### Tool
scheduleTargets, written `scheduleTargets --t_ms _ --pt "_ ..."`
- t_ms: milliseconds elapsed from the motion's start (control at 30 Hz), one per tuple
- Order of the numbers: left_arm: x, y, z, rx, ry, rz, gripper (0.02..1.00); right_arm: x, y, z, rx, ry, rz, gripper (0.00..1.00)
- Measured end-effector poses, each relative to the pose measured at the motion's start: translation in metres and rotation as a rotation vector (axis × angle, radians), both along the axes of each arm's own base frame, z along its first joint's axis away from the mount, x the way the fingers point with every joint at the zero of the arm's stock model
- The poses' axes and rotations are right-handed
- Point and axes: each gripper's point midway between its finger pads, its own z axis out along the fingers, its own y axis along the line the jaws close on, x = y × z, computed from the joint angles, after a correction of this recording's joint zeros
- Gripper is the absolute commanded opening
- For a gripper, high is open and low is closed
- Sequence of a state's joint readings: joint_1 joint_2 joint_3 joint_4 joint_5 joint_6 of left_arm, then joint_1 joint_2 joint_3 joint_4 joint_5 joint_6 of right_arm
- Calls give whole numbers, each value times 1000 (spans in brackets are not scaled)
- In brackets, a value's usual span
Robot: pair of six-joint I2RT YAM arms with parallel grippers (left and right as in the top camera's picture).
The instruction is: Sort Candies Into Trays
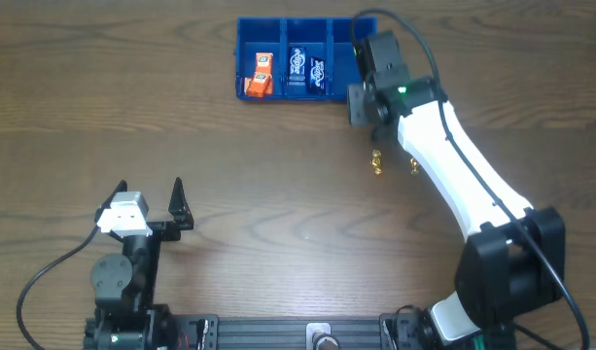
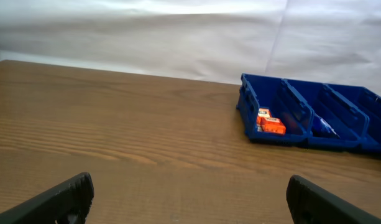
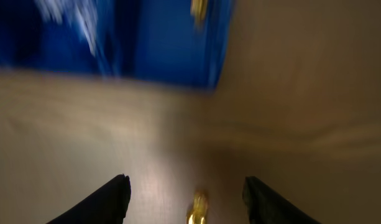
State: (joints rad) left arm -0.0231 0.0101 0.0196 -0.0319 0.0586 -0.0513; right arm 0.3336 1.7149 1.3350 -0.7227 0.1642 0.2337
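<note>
Filling the blue tray [image 1: 241, 49]: orange candies [image 1: 260, 78] left compartment, blue candies [image 1: 307, 68] middle.

wide open stretch of brown wooden table [image 1: 229, 165] between the left gripper [image 1: 149, 185] and the blue plastic three-compartment tray [image 1: 241, 58], white right arm [image 1: 453, 156] slanting across the right side up to the tray's right corner, two small gold-wrapped candies [image 1: 377, 160] lying just beside that arm
</note>
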Motion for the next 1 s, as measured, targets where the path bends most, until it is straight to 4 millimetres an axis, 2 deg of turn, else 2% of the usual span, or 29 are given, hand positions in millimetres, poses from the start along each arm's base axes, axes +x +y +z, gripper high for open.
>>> scheduleTargets --t_ms 67,133,233,567,1000 --pt "0 0 0 0 0 0 998 -18 -2 -33 20 85 4 619" --pt "0 0 0 0 0 0 998 -32 -5 -56 35 141 1 619" --pt "0 0 0 0 0 0 998 -47 -9 -79 51 190 -12 621" --pt "0 0 0 0 0 0 998 -58 -10 -107 60 255 -25 617" --pt "0 0 0 0 0 0 998 -62 -20 -114 58 278 -55 592"
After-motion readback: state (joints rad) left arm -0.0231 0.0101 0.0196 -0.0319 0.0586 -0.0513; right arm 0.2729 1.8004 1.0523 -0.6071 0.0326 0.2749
